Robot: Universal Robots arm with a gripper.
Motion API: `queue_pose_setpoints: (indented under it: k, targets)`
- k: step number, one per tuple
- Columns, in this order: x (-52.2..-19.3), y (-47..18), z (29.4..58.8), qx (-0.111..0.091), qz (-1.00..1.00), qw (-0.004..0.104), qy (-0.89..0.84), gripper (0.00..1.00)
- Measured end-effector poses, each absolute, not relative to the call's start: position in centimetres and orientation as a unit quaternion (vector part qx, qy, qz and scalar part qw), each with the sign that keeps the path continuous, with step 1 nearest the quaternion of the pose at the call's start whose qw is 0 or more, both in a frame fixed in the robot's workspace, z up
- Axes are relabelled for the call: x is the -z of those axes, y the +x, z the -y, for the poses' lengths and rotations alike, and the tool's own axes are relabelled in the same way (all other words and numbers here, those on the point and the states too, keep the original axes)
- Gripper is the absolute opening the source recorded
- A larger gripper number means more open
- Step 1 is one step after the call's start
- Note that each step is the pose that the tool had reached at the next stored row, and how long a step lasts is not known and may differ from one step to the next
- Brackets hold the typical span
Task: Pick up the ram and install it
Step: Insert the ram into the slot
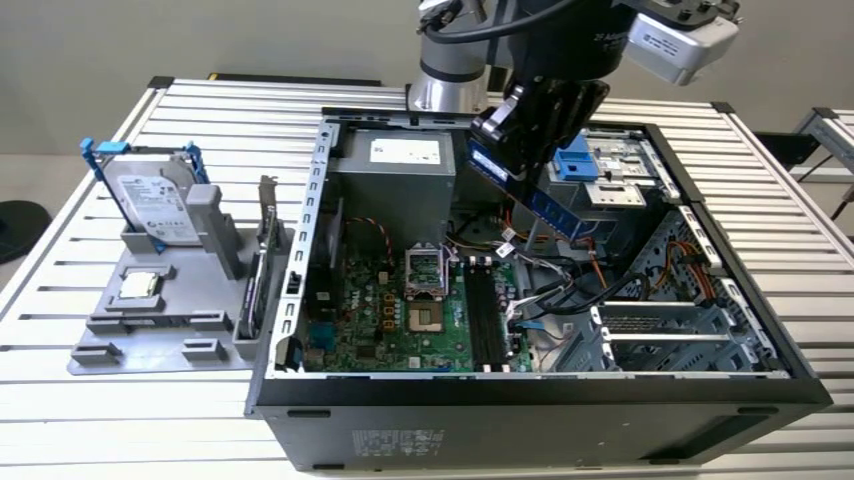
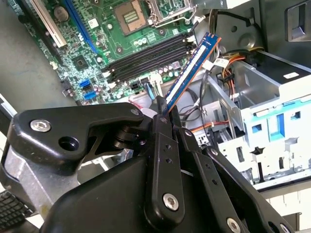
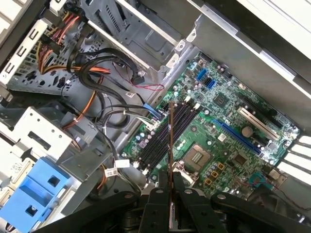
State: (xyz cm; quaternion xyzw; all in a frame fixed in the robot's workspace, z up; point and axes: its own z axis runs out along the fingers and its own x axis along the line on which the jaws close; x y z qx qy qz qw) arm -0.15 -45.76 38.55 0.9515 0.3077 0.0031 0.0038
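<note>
The gripper [image 2: 163,112] clamps the ram [image 2: 190,71] near its middle. The ram extends edge-on above the motherboard [image 2: 121,43], over its black memory slots [image 2: 146,56].

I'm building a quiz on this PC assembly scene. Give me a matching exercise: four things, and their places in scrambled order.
Things:
1. ram
2. hard drive
3. empty memory slots
4. graphics card

Places:
A. on the motherboard
B. upright in the grey stand, far end
C. clamped in the gripper
D. standing between stand and case

Pairs: 1-C, 2-B, 3-A, 4-D
</note>
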Motion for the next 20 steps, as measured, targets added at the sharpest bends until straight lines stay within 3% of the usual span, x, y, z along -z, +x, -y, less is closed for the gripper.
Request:
queue_pose_setpoints:
  k: [20]
  targets:
    - [-38.55,-0.15,45.76,-0.003,-0.29,0.004,0.957,0.0]
